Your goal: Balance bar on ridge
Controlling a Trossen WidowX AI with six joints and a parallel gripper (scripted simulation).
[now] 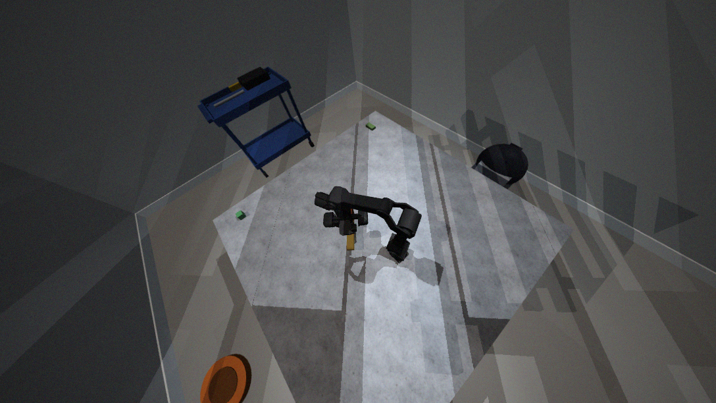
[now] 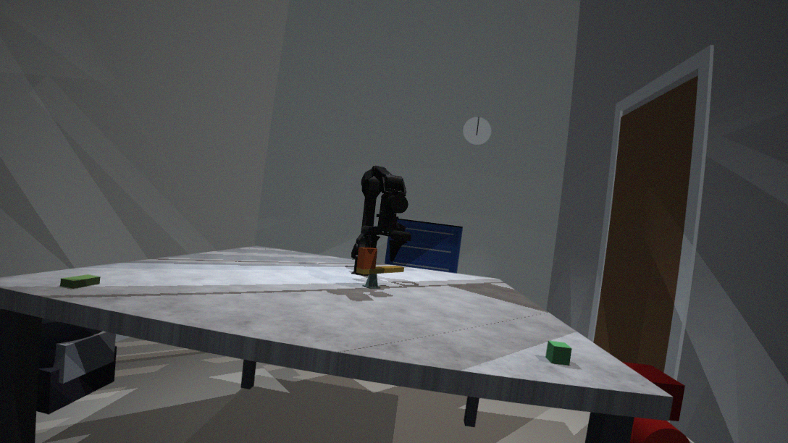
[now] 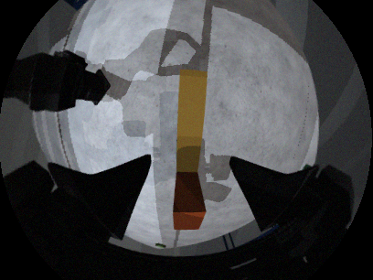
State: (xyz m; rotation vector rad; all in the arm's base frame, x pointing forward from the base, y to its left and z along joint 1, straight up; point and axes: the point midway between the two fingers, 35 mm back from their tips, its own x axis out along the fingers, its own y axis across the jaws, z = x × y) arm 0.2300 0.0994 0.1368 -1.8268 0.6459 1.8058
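The bar (image 3: 189,137) (image 2: 379,269) (image 1: 351,241) is a long yellow beam with an orange block at one end. In the exterior view it lies about level on top of the small dark ridge (image 2: 371,281), clear of the table (image 2: 308,325). My gripper (image 3: 192,160) (image 2: 379,250) (image 1: 345,225) is open, with its fingers spread wide on either side of the bar near the orange end and touching nothing. The ridge is hidden under the bar in the wrist view.
Two small green blocks (image 2: 80,281) (image 2: 558,352) (image 1: 240,214) (image 1: 370,126) lie near the table's corners, far from the arm. A blue cart (image 1: 250,115) (image 2: 424,247) stands beyond the table. A dark round chair (image 1: 503,161) and an orange dish (image 1: 222,380) are off the table.
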